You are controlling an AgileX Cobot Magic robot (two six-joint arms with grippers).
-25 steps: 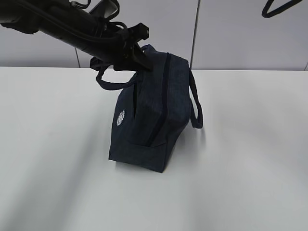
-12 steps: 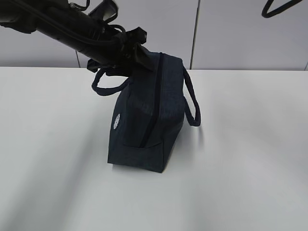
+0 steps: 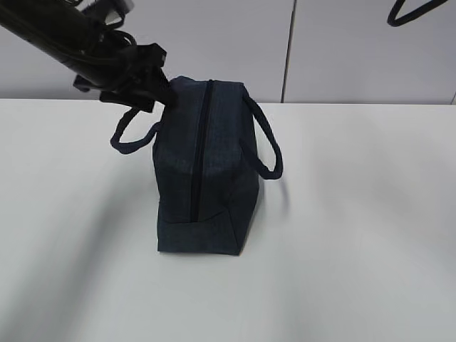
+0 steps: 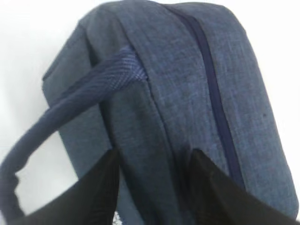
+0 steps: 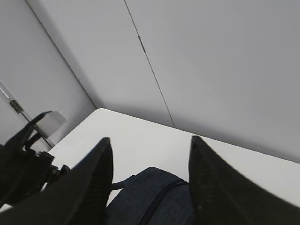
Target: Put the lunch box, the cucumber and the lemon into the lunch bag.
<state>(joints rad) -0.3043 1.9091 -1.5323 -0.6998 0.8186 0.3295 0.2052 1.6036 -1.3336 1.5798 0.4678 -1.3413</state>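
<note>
I'm looking at the white tabletop (image 3: 370,235) filling most of the exterior view, with the grey panelled wall (image 3: 342,50) running behind it. The lunch bag (image 3: 203,167) is standing upright near the middle of the tabletop, dark navy, its zipper (image 3: 199,153) running closed along the top and down the near end. One loop handle (image 3: 263,146) is hanging off its right side, the other handle (image 3: 128,139) is drooping out to the left. I'm seeing the left arm (image 3: 50,32) reaching in from the upper left, and the left claw (image 3: 153,89) is sitting right at the bag's upper left far corner. From the left wrist view, the left claw (image 4: 154,187) is standing spread, its two dark fingers (image 4: 101,192) straddling the fabric of the bag's top edge beside the zipper; I cannot tell whether either finger is actually touching the cloth. The left handle (image 4: 70,110) is looping past just beside that claw, not pinched. The right claw (image 5: 150,183) is hovering high off the near side of the bag, fingers spread apart with nothing between them, only the bag's top and the tabletop showing below. In the exterior view only a dark bit of the right arm (image 3: 413,11) is peeking in at the top right corner.
</note>
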